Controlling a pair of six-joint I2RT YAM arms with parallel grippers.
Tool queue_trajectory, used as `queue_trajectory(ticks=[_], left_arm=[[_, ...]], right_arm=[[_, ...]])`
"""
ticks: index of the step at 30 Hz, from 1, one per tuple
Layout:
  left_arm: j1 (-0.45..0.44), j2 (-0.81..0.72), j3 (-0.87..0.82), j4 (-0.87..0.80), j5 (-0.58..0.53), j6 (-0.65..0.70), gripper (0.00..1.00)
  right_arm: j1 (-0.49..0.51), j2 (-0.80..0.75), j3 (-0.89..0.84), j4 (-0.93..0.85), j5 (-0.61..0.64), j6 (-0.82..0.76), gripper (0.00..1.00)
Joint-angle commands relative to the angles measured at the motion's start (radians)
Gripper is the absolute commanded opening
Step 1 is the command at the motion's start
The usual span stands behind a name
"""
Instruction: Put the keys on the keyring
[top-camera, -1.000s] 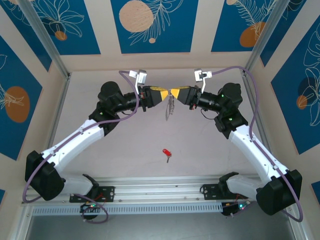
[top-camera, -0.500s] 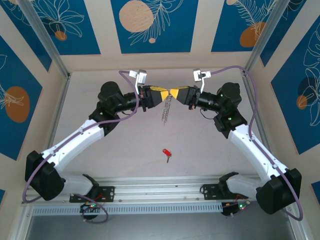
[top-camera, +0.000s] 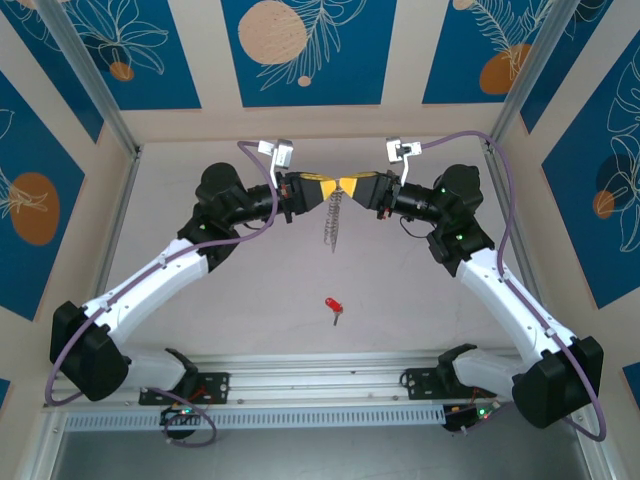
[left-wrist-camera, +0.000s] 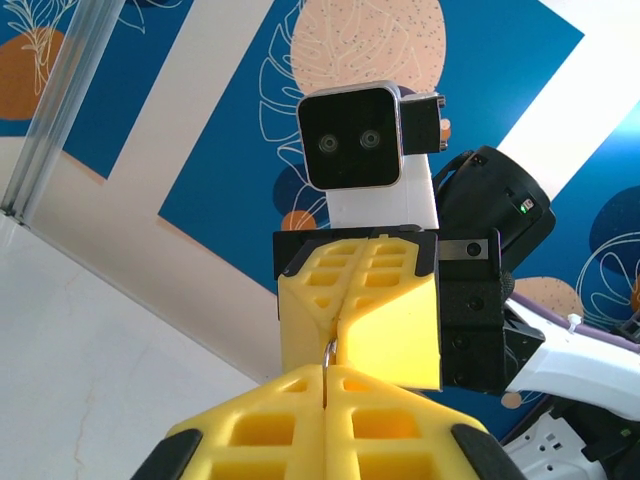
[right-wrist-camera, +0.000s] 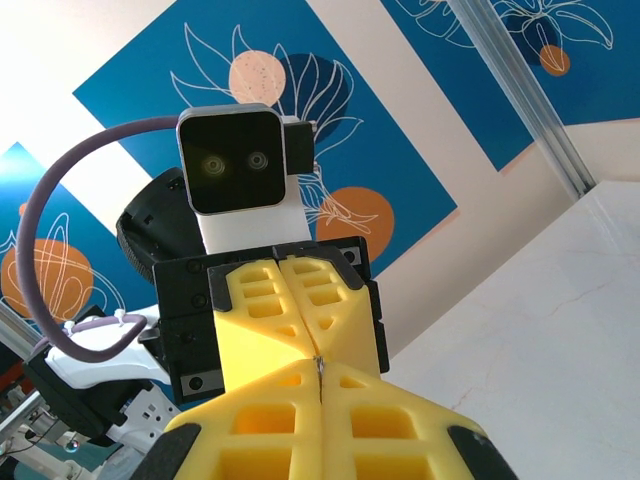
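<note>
My left jaws and right jaws pinch the ring (top-camera: 333, 216); key (top-camera: 333, 305) lies apart from it on worktop (top-camera: 250, 290), unthreaded.

Quick colour rundown. The left end effector (top-camera: 334, 188) and right end effector (top-camera: 348, 187) both have bright yellow fingers (left-wrist-camera: 385, 320) on black mounts. The keyring (top-camera: 334, 215) is silvery grey. The key (top-camera: 332, 305) has a bright red head and a silver blade. The arms (top-camera: 150, 280) are white with black joints, and the cables (right-wrist-camera: 95, 340) are purple. Each wrist camera (left-wrist-camera: 352, 137) has a white shell and a black face. The worktop (top-camera: 260, 290) is pale off-white with faint veins. The walls (top-camera: 350, 70) are beige with deep blue panels, which carry white line-drawn leaves plus orange and peach circles. The rail (top-camera: 320, 380) at the near edge is silver.
</note>
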Motion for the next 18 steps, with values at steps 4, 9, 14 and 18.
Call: queue_trajectory(ticks=[4, 9, 14, 18], left_arm=[[-0.015, -0.001, 0.015, 0.048, 0.037, 0.009, 0.0], [-0.015, -0.015, 0.015, -0.009, 0.014, 0.055, 0.0], [-0.013, -0.047, 0.009, -0.125, -0.037, 0.146, 0.0], [-0.014, -0.074, -0.014, -0.186, -0.067, 0.193, 0.0]], right_arm=[[0.009, 0.007, 0.034, 0.02, 0.008, 0.006, 0.0], [0.001, -0.006, 0.046, -0.053, 0.034, -0.005, 0.12], [-0.041, -0.08, 0.01, -0.183, 0.074, -0.005, 0.47], [-0.053, -0.178, -0.083, -0.302, 0.125, 0.009, 0.57]])
